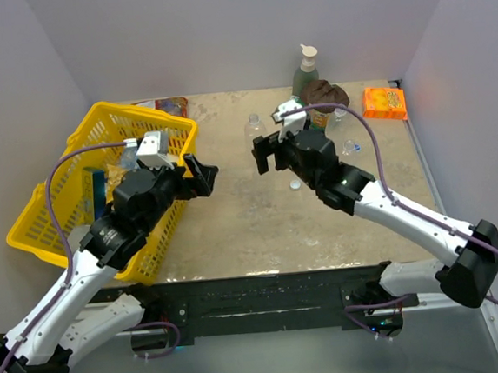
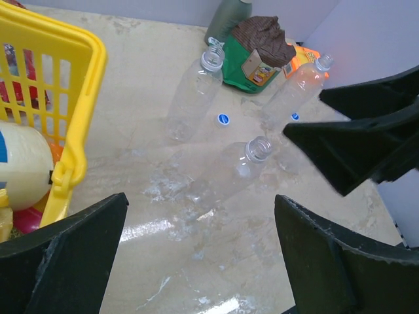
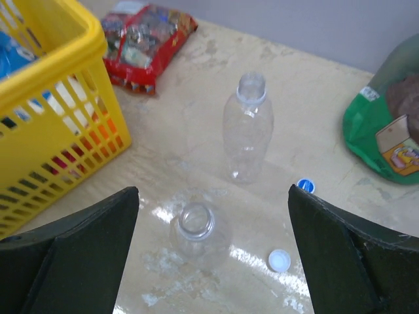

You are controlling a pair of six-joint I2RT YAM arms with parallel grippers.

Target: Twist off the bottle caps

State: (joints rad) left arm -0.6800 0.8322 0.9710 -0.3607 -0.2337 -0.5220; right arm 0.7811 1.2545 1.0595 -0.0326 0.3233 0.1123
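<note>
Left fingers and right fingers are hanging open, empty. Near bottle and far bottle are standing uncapped on the surface, blue cap and white cap lying beside. For any capped one: brace body, twist squarely.

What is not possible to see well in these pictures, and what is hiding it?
Top view: the right claw and its wrist stand over the bottles, so they cannot be counted.
Left wrist view: the wall of the yellow basket and the left edge hide its contents.
Left wrist view: the green soap bottle is cut off by the top edge.
Both wrist views: the print on the blue caps is too small to read.
</note>
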